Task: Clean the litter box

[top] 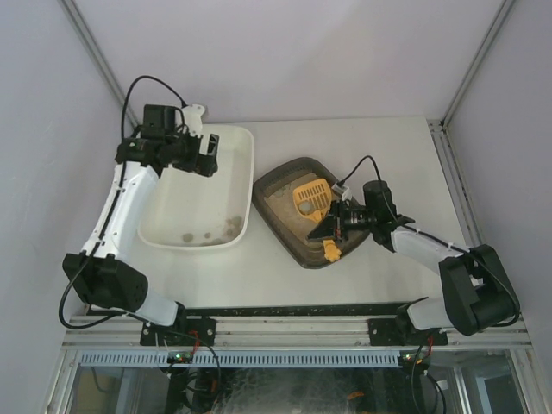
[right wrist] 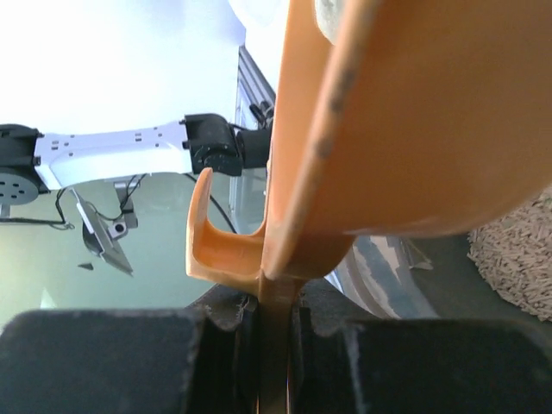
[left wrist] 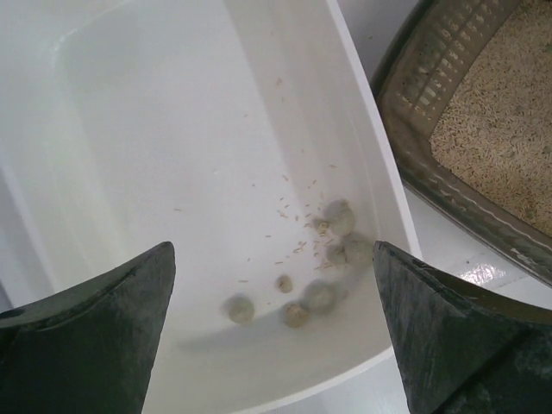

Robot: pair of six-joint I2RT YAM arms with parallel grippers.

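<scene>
**Top external view.** You have 1 litter box [top: 278,200] on the counter [top: 388,155], right of center, with 1 white tub [top: 172,220] just beside it on its left. The right pincer [top: 332,228] is clamped on the handle of 1 yellow scoop [top: 312,197]. The scoop's slotted head sits over the sand at the far part of the box, but you cannot tell from here whether it touches the litter. The left pincer [top: 205,155] hangs over the far end of the tub and carries nothing. A small group of clumps [top: 210,233] lies at the tub's near end.

**Left wrist view.** The 2 fingers stand wide apart with nothing between them, and you look straight down into the tub. Count about 7 clumps there, 1 of them very small, with loose grains scattered around them. The box's ribbed rim and beige litter fill the upper right corner.

**Right wrist view.** The 2 dark pads are shut tight on the orange-yellow handle, whose hooked end points left. A patch of litter shows at the right edge.

**Progress.** Waste already in the tub suggests the sifting is well under way. No view shows whether clumps remain buried in the sand, so expect more passes with the scoop, each emptied into the tub.
</scene>
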